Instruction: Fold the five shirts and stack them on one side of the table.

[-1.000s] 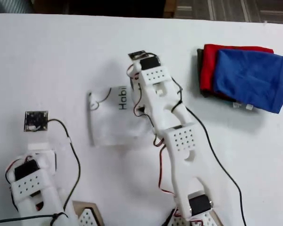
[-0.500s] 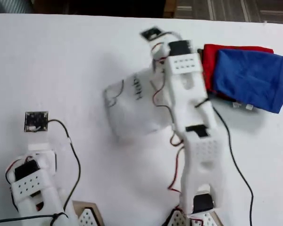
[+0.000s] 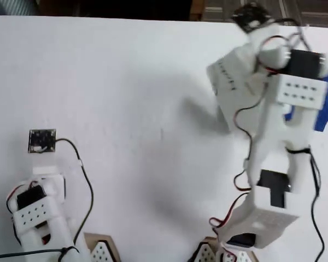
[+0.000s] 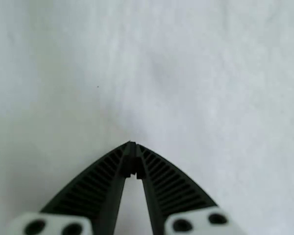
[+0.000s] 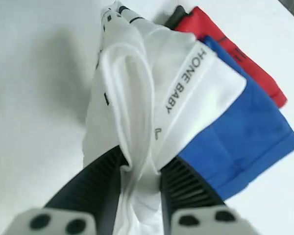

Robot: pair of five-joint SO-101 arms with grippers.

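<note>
At the far right side of the table (image 3: 126, 82), the right claw (image 5: 141, 159) is clamped on a folded white shirt (image 5: 137, 83) — cloth bunched between its two fingers — holding it over the blue shirt (image 5: 240, 142), which lies on a red shirt (image 5: 225, 49). Near the left, the left claw (image 4: 131, 147) hangs over the table, tips pressed together — gripping nothing.

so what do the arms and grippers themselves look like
The left arm and right arm are white shells with dotted hole panels, black servo blocks and loose red and black wires. The left gripper and right gripper have black ribbed tapering jaws on white bases.
</note>
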